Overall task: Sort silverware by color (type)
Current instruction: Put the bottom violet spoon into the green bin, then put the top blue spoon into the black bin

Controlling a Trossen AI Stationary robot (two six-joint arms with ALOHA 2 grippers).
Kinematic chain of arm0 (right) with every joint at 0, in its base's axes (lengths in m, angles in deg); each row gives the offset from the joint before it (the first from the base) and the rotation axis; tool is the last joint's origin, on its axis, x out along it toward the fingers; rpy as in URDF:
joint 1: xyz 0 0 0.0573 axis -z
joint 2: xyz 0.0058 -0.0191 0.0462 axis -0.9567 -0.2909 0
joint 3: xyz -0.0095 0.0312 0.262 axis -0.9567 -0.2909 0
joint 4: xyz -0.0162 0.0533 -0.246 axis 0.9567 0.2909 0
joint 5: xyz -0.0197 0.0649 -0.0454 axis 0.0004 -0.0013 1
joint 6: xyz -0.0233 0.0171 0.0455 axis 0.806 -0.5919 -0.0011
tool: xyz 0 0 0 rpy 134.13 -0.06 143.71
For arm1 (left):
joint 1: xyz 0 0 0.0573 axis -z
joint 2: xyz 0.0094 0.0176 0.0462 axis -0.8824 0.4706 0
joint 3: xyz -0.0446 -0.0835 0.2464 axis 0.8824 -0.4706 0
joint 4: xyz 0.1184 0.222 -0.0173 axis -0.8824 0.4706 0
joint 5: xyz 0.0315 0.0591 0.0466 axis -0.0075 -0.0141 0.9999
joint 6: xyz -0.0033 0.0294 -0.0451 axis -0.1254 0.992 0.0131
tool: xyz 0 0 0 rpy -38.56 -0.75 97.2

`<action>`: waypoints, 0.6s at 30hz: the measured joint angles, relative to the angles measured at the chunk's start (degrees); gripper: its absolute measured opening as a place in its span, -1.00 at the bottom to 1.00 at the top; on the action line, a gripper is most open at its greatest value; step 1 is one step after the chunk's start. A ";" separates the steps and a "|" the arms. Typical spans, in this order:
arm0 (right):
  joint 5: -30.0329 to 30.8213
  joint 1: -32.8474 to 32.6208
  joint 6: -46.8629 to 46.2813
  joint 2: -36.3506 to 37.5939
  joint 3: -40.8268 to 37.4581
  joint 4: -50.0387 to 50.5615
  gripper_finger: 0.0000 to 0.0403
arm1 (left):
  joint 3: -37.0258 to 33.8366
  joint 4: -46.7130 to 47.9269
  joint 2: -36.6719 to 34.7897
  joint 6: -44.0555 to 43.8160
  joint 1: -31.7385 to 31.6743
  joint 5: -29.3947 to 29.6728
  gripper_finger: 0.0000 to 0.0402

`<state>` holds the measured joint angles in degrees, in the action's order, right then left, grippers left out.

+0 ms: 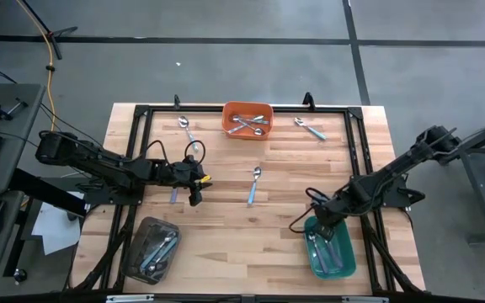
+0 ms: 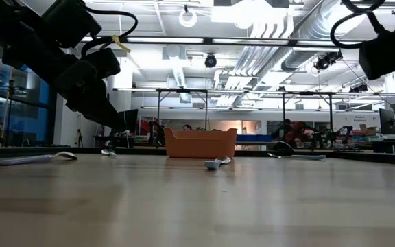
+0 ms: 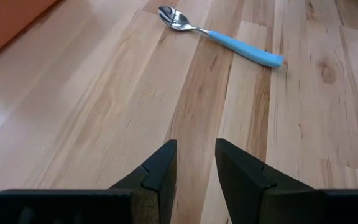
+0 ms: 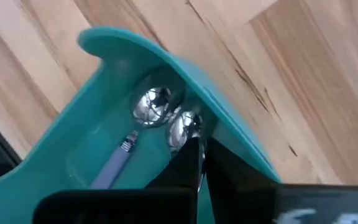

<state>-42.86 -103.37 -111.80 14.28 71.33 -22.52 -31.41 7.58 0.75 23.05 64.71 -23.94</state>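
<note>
My right gripper [image 1: 323,225] hangs over the far end of the teal tray [image 1: 343,263], pointing steeply down, shut above a spoon [image 4: 185,129] whose shiny bowl is inside the tray. Beside it a lavender-handled spoon [image 4: 143,115] lies in the tray. My left gripper [image 1: 196,195] hovers open at the table's left-middle, nothing between its fingers [image 3: 196,149]. A blue-handled spoon [image 3: 225,38] lies flat on the wood ahead of it. More spoons lie in the orange tray [image 1: 247,109] and the grey tray [image 1: 152,250]. My right gripper holds nothing between the two fingers. The fingers come from above, pointing down. The spoon's bowl lies below the fingertips inside the teal tray. The fingers hide the handle.
Loose spoons lie on the wood: a blue-handled one [image 1: 253,185] in the middle, another [image 1: 311,128] at the far right, one [image 1: 190,131] at the far left and a lavender one [image 1: 173,195] beside my left gripper. A black frame [image 1: 141,114] borders the table.
</note>
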 joint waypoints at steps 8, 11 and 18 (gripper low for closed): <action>3.35 1.14 4.49 0.32 6.86 6.00 -0.70 | 0.00 -0.01 0.00 -1.30 0.00 0.00 -0.48; 6.69 2.14 7.45 0.43 11.29 11.11 -0.60 | 0.00 -0.01 0.00 -1.26 0.00 0.00 -0.48; 12.22 8.46 19.73 0.46 18.43 14.60 -0.65 | 0.00 -0.63 0.00 -0.96 0.00 0.00 -0.48</action>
<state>-30.63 -94.91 -92.06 14.73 89.75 -7.92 -31.41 6.95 0.75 22.08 64.71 -23.94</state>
